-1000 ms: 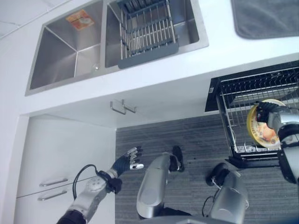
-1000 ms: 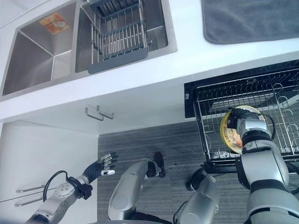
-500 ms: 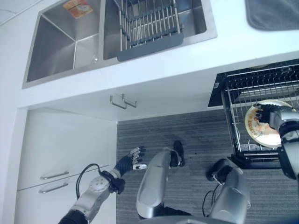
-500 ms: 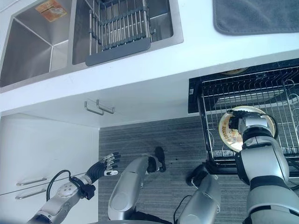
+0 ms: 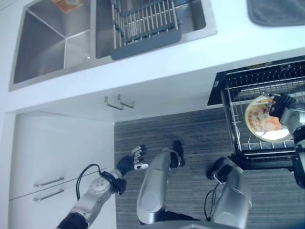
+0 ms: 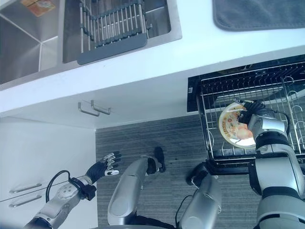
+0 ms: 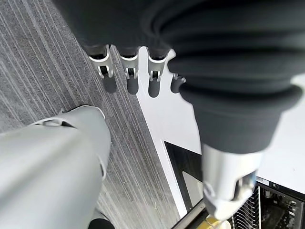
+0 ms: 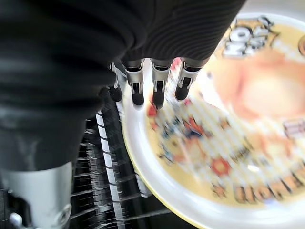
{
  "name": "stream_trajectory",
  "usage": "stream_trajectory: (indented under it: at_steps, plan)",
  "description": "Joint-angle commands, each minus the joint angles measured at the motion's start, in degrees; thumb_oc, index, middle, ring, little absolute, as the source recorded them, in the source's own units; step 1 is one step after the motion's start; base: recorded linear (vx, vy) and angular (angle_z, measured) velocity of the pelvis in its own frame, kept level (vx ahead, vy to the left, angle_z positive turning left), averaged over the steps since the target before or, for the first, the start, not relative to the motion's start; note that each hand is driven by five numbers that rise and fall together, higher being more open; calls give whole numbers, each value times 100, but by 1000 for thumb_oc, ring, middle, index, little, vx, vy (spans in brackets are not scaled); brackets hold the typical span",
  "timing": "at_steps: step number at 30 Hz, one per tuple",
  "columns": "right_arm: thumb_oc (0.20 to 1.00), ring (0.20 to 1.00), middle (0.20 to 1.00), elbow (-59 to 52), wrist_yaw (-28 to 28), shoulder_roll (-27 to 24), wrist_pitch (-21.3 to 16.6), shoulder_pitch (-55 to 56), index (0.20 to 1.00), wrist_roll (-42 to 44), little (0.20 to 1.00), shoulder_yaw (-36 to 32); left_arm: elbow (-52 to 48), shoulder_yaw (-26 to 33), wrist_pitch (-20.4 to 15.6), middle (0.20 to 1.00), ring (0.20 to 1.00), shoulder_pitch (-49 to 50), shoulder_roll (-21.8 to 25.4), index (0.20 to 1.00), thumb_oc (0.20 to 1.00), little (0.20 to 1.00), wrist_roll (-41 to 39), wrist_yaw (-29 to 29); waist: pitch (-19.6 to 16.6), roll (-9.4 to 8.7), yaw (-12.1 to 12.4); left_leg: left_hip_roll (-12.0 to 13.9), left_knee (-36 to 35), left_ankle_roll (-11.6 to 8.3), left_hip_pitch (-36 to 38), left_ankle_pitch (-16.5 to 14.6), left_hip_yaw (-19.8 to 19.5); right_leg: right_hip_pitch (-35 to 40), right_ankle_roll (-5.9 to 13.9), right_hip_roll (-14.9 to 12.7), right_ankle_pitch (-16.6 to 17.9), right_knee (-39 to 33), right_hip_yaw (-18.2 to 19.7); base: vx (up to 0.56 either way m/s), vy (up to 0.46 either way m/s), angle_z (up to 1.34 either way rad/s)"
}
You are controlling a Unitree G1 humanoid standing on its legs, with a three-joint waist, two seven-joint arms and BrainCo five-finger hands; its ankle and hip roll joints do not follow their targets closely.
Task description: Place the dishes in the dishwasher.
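Note:
A yellow printed plate (image 5: pixel 261 123) lies tilted in the front left part of the pulled-out dishwasher rack (image 5: pixel 231 109). My right hand (image 6: pixel 256 112) is at the plate's upper right rim. In the right wrist view its fingers (image 8: pixel 157 90) reach straight over the plate (image 8: pixel 238 124), and its thumb (image 8: pixel 38 195) stands off over the rack wires. My left hand (image 5: pixel 129 161) hangs open and idle above the striped floor beside the white cabinet, its fingers (image 7: pixel 128 81) straight.
A double sink holds a grey wire drainer (image 5: pixel 143 26) at the back. A grey mat (image 5: pixel 279 9) lies on the white counter above the dishwasher. White cabinet doors with bar handles (image 5: pixel 47 186) stand at the left.
The plate has gone from gripped in my right hand to lying released in the rack. My right hand has moved from its front to its upper right rim. The camera has shifted.

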Motion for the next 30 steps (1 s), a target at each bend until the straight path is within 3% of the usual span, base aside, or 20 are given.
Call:
stream_trajectory:
  at_steps: [1,5,9,13,18,20,25,27,29,30]
  plan:
    - [1000,1000,1000,-187,-224,-123,-372,63,1000,424,1000,-328,-184,40,-413,1000,1000,322,213,1000,1000,1000,-188,15,-78,-115,-19,370,-459,-519,486,-166,-70,46,460,-295,60,37,244,39,1,-28]
    - [1000,1000,1000,-2375,-376,362,-537,1332,1000,340,1000,-1027,-195,338,-633,1000,1000,427,3,1000,1000,1000,-151,146,-78,-342,-322,427,-745,-513,750,-53,101,193,513,-81,189,-281,385,35,4,-28]
    - [1000,1000,1000,-3507,-518,783,-645,2286,1000,37,1000,-1542,-54,602,-738,1000,1000,438,-155,1000,1000,1000,-94,232,-80,-508,-553,439,-1169,-502,1161,96,264,480,568,130,332,-658,481,24,-12,-29]
    - [1000,1000,1000,-4309,-519,1049,-823,3007,1000,-109,1000,-1967,367,868,-979,1000,1000,472,-419,1000,1000,1000,43,424,-372,-774,-755,470,-2318,-686,1807,620,348,1098,702,477,734,-1824,559,62,-86,-17]
    - [1000,1000,1000,-4623,-496,1037,-1119,3488,1000,-412,1000,-2471,710,980,-1135,1000,1000,565,-600,1000,1000,1000,166,445,-735,-910,-858,567,-3017,-898,2226,979,417,1681,753,705,996,-2754,489,35,-86,-18]
    - [1000,1000,1000,-4545,-774,1060,-1342,3617,1000,-536,1000,-2712,1064,1047,-1296,1000,1000,595,-716,1000,1000,1000,338,463,-942,-953,-874,584,-3200,-964,2376,1072,419,1882,788,756,1096,-3039,465,0,-93,-3]
    - [1000,1000,1000,-4237,-1484,1234,-1631,3849,1000,-971,1000,-3119,1506,1216,-1366,1000,1000,617,-873,1000,1000,1000,450,473,-1200,-948,-906,602,-3248,-1009,2568,1088,481,2138,851,713,1232,-3314,417,6,-48,0]
    - [1000,1000,1000,-3914,-1741,1386,-1804,3996,1000,-659,1000,-3316,1718,1259,-1356,1000,1000,642,-929,1000,1000,1000,622,533,-1312,-906,-896,608,-3176,-1005,2657,1023,493,2273,873,666,1246,-3346,359,86,-58,0]
    - [1000,1000,1000,-3589,-1723,1559,-1734,4152,1000,-397,1000,-3318,1851,1268,-1281,1000,1000,626,-983,1000,1000,1000,742,546,-1406,-881,-880,592,-3153,-1002,2720,1002,452,2381,878,643,1249,-3369,305,104,-85,3]
    - [805,805,805,-3352,-1785,1616,-1872,4196,805,-338,805,-3318,1953,1274,-1265,1000,1000,614,-1035,1000,1000,1000,768,550,-1466,-869,-872,589,-3155,-1001,2760,997,439,2444,866,652,1240,-3392,275,88,-68,5]
